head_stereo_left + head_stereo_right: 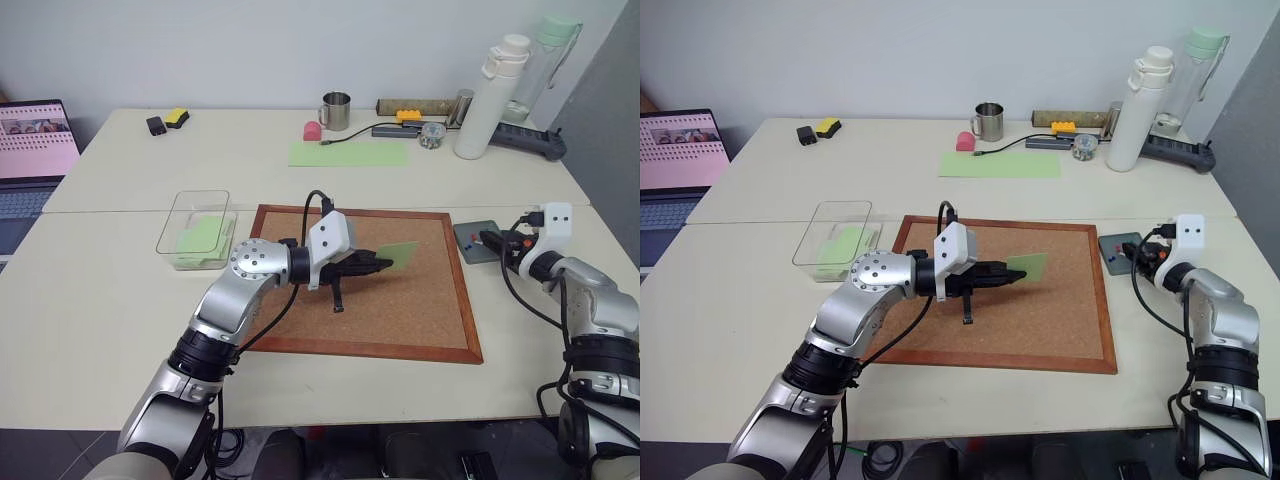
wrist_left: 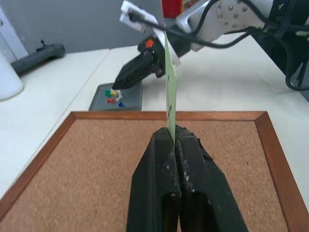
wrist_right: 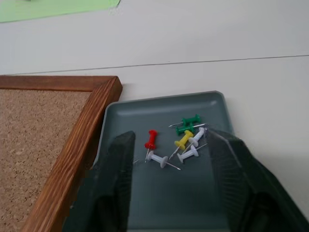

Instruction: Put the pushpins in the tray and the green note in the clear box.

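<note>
The left end effector (image 1: 372, 264) is clamped on the green note (image 1: 398, 255), holding it edge-up over the cork board (image 1: 420, 310). The right end effector (image 3: 169, 145) hovers with fingers apart over the grey tray (image 3: 164, 108), where the pushpins (image 3: 174, 142) lie. The clear box (image 1: 190, 215) sits left of the board.

No legible text, label, brand, number or sign in any view. Laptop screen (image 1: 35, 140), at about 10 o'clock on the table, shows a pink page with small images; its lettering is too small to read.
</note>
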